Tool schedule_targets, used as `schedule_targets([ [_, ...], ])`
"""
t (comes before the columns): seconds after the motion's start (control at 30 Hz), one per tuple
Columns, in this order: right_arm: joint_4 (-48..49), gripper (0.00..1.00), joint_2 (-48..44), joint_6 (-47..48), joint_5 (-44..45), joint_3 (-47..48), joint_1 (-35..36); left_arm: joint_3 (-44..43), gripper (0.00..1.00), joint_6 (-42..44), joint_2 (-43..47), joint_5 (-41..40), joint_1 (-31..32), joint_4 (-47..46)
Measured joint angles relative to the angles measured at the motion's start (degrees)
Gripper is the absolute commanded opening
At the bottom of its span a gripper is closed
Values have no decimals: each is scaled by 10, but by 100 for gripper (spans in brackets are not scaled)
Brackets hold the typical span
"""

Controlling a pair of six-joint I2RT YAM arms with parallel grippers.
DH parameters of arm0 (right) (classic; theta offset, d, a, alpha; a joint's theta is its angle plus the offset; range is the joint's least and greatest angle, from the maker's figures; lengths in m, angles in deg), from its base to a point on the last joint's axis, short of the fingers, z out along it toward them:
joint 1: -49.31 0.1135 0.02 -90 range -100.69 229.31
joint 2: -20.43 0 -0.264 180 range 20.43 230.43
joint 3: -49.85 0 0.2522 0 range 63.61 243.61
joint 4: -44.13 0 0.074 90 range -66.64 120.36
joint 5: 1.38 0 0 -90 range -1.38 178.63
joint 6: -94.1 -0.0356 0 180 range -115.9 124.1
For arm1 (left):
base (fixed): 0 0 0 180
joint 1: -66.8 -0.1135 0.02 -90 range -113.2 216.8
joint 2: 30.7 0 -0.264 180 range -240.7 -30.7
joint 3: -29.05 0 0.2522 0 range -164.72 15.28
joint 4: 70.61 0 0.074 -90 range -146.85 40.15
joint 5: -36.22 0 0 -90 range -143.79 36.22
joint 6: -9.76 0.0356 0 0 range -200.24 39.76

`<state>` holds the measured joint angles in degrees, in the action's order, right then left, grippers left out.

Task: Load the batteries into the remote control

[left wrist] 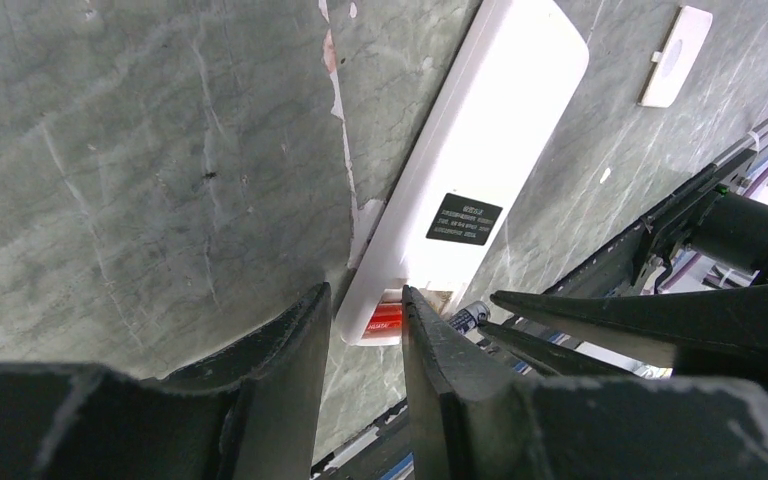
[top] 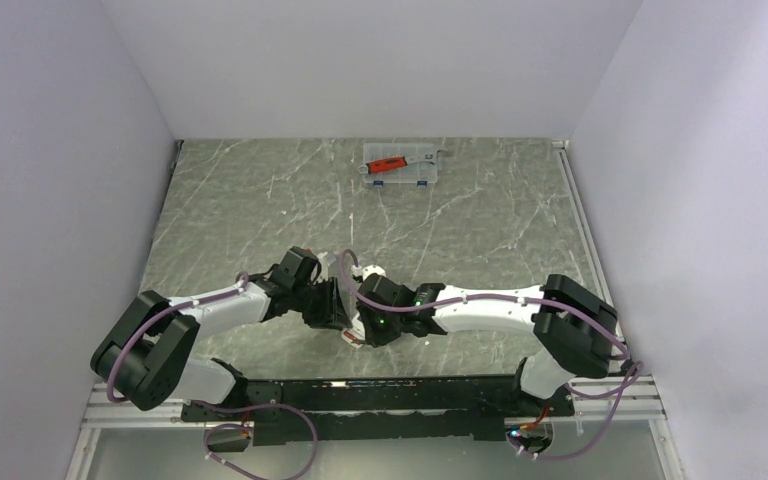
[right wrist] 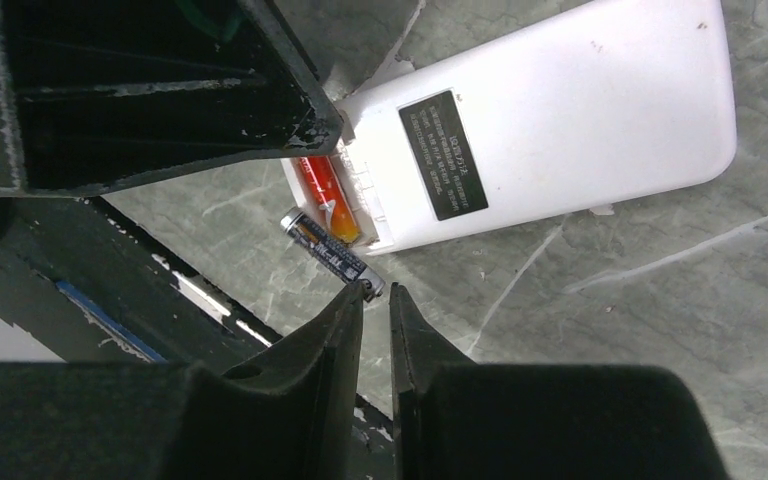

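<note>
The remote control (left wrist: 490, 130) lies back up on the marble table, white with a black label, its battery recess open at the near end. One battery (right wrist: 325, 195), red-orange, sits in that recess. My left gripper (left wrist: 365, 292) straddles that end, one finger outside the long edge and the other over the recess, pinching the wall. A second battery (right wrist: 330, 250), dark with a metal cap, lies slanted beside the recess. My right gripper (right wrist: 376, 290) is nearly shut, with that battery's cap caught at its tips. Seen from above, both grippers meet near the table's front and hide the remote.
A small white plastic piece (left wrist: 675, 55) lies beyond the remote's far end. A clear plastic case (top: 400, 165) holding a red-handled tool stands at the back of the table. The black base rail (top: 360, 395) runs close in front of the grippers.
</note>
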<state>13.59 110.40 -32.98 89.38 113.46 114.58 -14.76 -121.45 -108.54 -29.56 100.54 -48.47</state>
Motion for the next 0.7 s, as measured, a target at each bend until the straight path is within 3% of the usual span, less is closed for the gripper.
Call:
schedule_targets([
  [0.53,4,19,-16,-2,0,0,0,0,37,-2,0,1,0,-4],
  [0.7,0,30,-17,16,0,0,0,0,38,-2,0,2,0,-4],
])
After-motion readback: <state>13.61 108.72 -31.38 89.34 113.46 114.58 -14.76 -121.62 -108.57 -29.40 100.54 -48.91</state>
